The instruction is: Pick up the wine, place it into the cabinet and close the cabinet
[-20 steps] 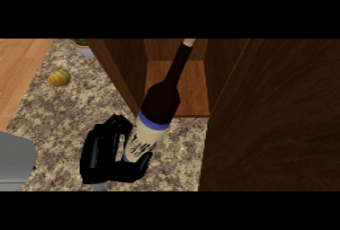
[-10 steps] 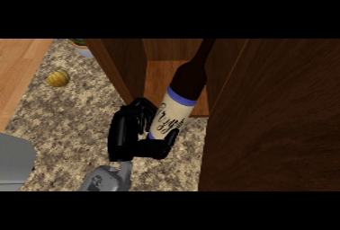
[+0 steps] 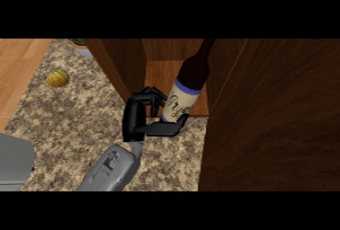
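You've got the cabinet at the back centre of the counter, its open door filling the view's right side, front to back. The bottle leans w/ its base at the cabinet's front edge, neck tilted back & right into the opening, over the shelf. One hand sits just left of the bottle's lower part, fingers curled round it, forearm running down toward the lower edge. Left of the cabinet, well apart, a small round item lies on the counter. Behind that, by the cabinet's left wall at the top edge, a pot, partly cut off. Bottom-left corner: an appliance, near the forearm's left.
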Controlling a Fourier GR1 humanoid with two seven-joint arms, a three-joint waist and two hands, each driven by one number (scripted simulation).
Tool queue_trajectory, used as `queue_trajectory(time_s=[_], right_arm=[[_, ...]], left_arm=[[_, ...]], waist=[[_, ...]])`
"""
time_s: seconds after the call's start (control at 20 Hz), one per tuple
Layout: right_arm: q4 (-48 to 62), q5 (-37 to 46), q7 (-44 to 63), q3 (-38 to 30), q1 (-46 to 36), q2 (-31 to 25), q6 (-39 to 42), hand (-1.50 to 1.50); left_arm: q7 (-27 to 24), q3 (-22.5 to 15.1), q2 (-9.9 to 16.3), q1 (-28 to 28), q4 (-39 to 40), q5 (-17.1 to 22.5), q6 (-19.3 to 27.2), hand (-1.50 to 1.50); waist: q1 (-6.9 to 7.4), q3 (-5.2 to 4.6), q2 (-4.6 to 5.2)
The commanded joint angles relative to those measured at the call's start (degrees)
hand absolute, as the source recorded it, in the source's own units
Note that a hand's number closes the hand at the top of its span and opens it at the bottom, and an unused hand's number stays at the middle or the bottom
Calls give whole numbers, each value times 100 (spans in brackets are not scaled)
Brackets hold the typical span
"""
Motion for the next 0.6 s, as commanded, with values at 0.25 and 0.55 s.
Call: queue_trajectory(time_s=[0.25, 0.55], right_arm=[[-493, -617, -48, -285, 595, 111, 262, -150], [-218, -660, 80, -334, 297, -10, 240, -150]], left_arm=[[-652, -232, -2, -265, 917, 553, 305, 150], [-1566, 149, -2, -1206, 2405, 1390, -188, 150]], waist=[[-21, 1, -5], [-79, -2, 16]])
